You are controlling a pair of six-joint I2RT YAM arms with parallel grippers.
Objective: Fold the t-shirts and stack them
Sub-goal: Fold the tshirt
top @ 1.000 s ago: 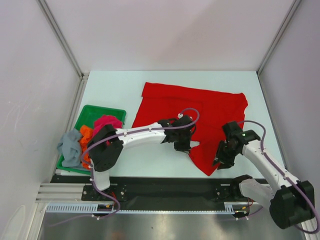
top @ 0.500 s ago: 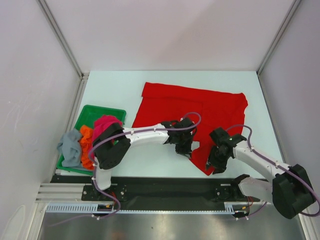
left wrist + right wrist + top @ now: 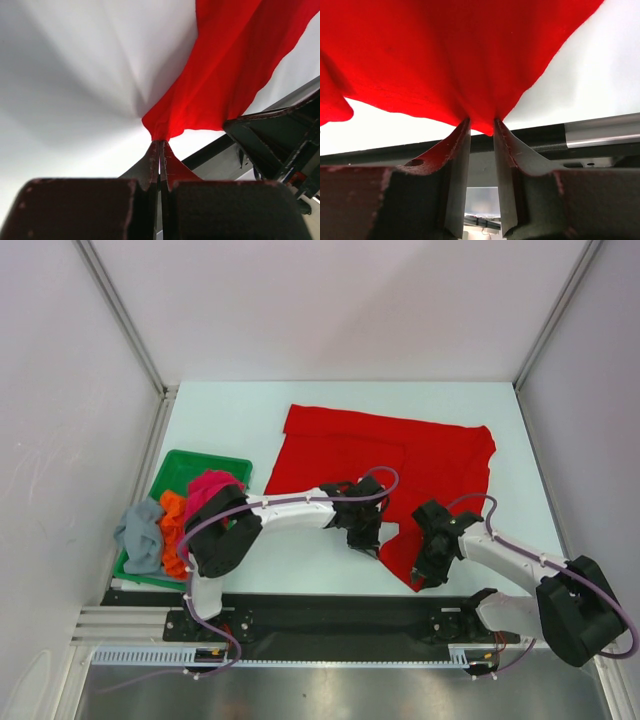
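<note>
A bright red t-shirt (image 3: pixel 420 455) lies spread on the white table. My left gripper (image 3: pixel 372 543) is shut on a pinch of its near edge. In the left wrist view (image 3: pixel 161 145) the red cloth (image 3: pixel 225 75) pulls up from the closed tips. My right gripper (image 3: pixel 422 575) is at the shirt's lowest near corner. In the right wrist view (image 3: pixel 481 125) the bunched red cloth (image 3: pixel 445 60) dips just into the narrow gap between the fingertips. The magenta-pink (image 3: pixel 212 485), orange (image 3: pixel 172 508) and grey-blue (image 3: pixel 140 535) shirts lie crumpled at the left.
A green tray (image 3: pixel 190 465) at the left holds the crumpled shirts, with the grey-blue one hanging over its left rim. A black rail (image 3: pixel 330 605) runs along the table's near edge, just below both grippers. Walls stand close on both sides.
My right gripper has moved left and slightly nearer, onto the shirt's lowest corner. My left gripper has shifted a little toward the near edge with the cloth.
</note>
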